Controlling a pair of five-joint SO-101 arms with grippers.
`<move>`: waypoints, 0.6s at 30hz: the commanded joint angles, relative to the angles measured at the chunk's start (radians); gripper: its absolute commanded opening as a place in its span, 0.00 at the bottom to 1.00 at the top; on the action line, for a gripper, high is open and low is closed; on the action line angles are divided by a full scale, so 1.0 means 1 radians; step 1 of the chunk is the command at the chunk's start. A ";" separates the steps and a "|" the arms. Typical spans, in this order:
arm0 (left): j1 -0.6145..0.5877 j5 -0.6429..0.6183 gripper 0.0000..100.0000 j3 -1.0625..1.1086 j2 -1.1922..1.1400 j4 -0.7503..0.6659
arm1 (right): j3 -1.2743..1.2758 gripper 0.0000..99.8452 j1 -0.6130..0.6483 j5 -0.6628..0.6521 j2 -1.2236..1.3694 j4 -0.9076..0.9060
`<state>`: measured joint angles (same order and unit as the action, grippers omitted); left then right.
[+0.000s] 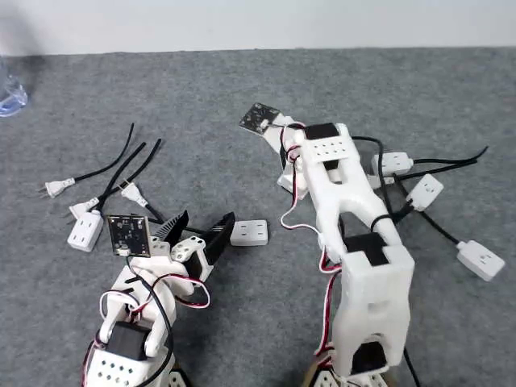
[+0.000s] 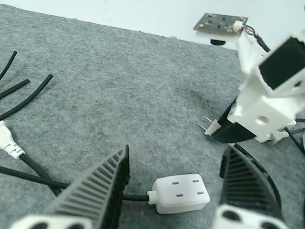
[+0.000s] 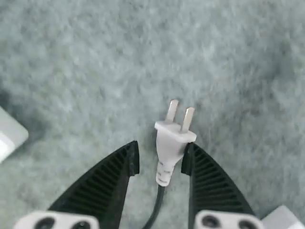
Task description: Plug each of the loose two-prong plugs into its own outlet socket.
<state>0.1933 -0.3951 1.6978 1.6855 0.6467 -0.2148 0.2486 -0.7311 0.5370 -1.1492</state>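
Plug [image 3: 174, 138] — pinched in the right claw [image 3: 160, 144], prongs pointing past its tips — hangs near the socket [image 2: 178, 193] lying slots-up just beyond the open left claw [image 2: 176, 151].

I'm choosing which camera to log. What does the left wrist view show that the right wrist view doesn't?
Only left wrist: the open left gripper, a white outlet socket on the carpet before it, loose black cords. Only right wrist: the whole body of the two-prong plug and its cord. Both: that plug's prongs at the right gripper, and the carpet.
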 commanded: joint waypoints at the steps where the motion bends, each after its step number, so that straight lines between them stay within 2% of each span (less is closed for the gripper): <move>1: -0.006 -0.002 0.29 -0.007 0.002 0.006 | -0.097 0.15 0.021 0.003 0.018 -0.016; 5: -0.006 -0.002 0.29 -0.007 0.002 0.006 | -0.115 0.11 0.005 0.002 0.033 -0.016; 10: -0.006 -0.002 0.29 -0.007 0.002 0.006 | -0.110 0.11 -0.007 0.000 0.039 -0.018; 14: -0.006 -0.002 0.29 -0.007 0.002 0.006 | -0.109 0.00 -0.008 -0.060 0.041 -0.024; 18: -0.005 -0.002 0.29 -0.007 0.006 0.021 | -0.081 0.01 -0.015 -0.069 0.039 -0.024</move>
<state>0.1933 -0.3951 1.6978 1.6855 0.6498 -0.2854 0.2455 -0.7818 0.5815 -1.1584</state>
